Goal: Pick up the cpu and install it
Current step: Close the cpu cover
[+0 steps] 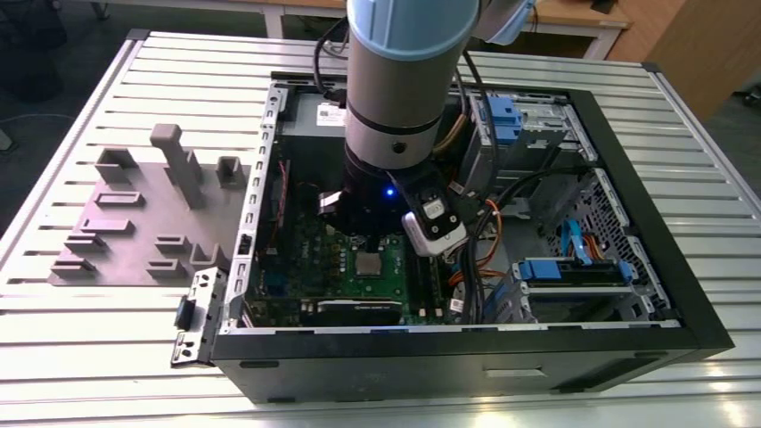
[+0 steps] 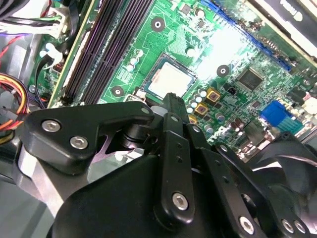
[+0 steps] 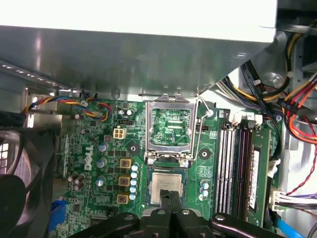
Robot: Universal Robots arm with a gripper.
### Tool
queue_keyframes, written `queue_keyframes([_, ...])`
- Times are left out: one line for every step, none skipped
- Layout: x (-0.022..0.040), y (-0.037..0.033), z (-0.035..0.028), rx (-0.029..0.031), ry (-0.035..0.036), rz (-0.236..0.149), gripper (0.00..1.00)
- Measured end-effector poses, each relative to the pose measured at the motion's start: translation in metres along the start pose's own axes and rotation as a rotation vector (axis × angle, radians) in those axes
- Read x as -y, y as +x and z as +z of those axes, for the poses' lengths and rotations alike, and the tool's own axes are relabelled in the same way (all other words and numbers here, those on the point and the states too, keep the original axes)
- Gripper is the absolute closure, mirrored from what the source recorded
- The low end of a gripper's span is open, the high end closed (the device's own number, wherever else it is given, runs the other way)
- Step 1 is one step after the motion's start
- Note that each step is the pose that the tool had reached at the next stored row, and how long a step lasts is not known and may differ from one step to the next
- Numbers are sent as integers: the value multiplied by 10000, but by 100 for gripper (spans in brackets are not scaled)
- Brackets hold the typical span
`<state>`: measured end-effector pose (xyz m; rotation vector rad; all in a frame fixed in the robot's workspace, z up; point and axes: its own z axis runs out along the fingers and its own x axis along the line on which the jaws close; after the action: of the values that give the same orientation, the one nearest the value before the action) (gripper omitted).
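Observation:
The cpu (image 3: 167,186) is a small silver square lying flat in its socket on the green motherboard (image 3: 94,163); it also shows as the cpu (image 2: 171,79) and the cpu (image 1: 370,262). The silver socket frame (image 3: 171,128) stands flipped open beside it. My gripper (image 3: 171,199) hangs just above the chip's near edge, fingers (image 2: 171,106) pressed together with nothing between them. In the exterior view the gripper (image 1: 369,239) reaches down into the open computer case (image 1: 618,294), mostly hidden by the arm's wrist.
Dark memory sticks (image 3: 237,163) run alongside the socket. Bundles of coloured cables (image 3: 297,114) and blue drive bays (image 1: 571,272) crowd the case on the exterior view's right. A black fan (image 3: 20,173) sits by the board. A grey parts fixture (image 1: 131,223) lies outside the case.

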<state>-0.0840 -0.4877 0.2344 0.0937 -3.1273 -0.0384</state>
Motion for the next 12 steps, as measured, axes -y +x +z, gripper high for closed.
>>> queue_keyframes([0, 0, 0, -2, 1, -81, 89])
queue_keyframes([0, 0, 0, -4, 2, -159, 89])
queue_keyframes([0, 0, 0, -5, 3, -235, 89])
queue_keyframes([0, 0, 0, -8, 3, -306, 89])
queue_keyframes([0, 0, 0, -9, 4, -368, 89])
queue_keyframes([0, 0, 0, -11, 5, -422, 89])
queue_keyframes([0, 0, 0, -12, 6, -463, 89])
queue_keyframes([0, 0, 0, -12, 5, -489, 89])
queue_keyframes([0, 0, 0, -13, 6, -494, 89])
queue_keyframes([0, 0, 0, -12, 5, -496, 89])
queue_keyframes([0, 0, 0, -12, 5, -497, 89])
queue_keyframes([0, 0, 0, -12, 5, -497, 89])
